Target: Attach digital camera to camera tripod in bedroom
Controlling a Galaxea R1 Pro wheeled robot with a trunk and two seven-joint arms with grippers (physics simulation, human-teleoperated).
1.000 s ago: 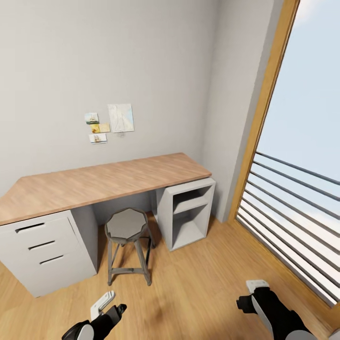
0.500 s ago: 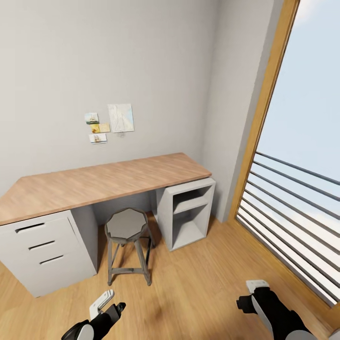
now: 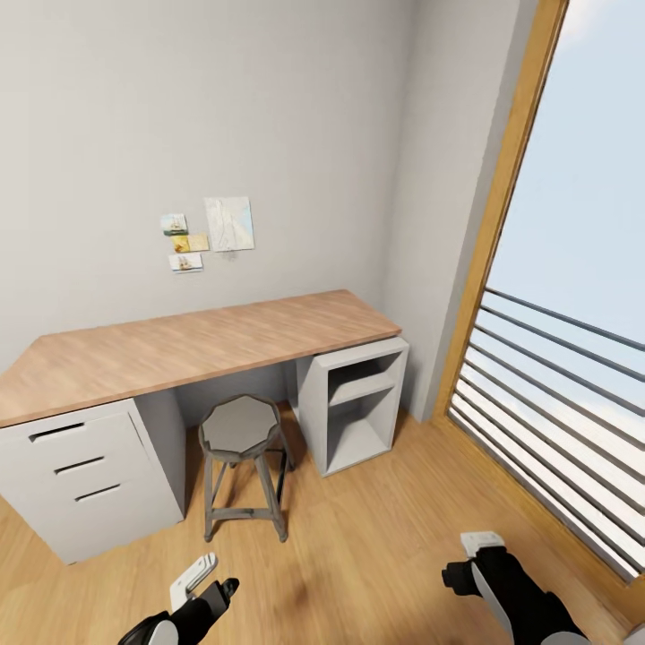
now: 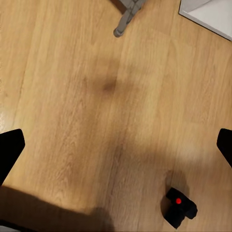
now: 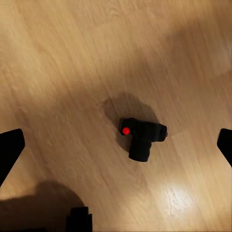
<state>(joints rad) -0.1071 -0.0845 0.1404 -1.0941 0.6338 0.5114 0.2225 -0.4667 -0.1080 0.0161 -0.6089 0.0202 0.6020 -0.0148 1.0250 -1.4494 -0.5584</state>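
Right now the right gripper [image 5: 116, 145] has its two black fingers [image 5: 10, 147] far apart, with nothing between them but floor. Below them, on the wood floor [image 5: 58, 58], lies the digital camera [image 5: 141, 137]. It rests flat with its red button [image 5: 125, 130] facing up and its short lens barrel sticking out to one side. The camera sits a little off from the middle of the gap, nearer one finger than the other.

The left gripper [image 4: 116, 145] also has its fingers [image 4: 9, 152] wide apart and holds nothing. The same camera [image 4: 180, 207] shows near the edge of that view, well away from the gap. A foot of the grey stool [image 4: 124, 19] is far beyond the camera.

From the head, the right gripper [image 3: 475, 560] and left gripper [image 3: 199, 582] hang low over the floor, on the near side of the stool [image 3: 240, 457], the wooden desk [image 3: 188, 345] and the white drawers [image 3: 81, 479].

I think the job now is to pick the camera up, and the right arm looks best placed. It should slide over until the camera is in the middle, turn so the fingers meet the flat sides of the body and not the round lens, go down slowly, then close gently. Squeezing the lens could make it slip or roll away.
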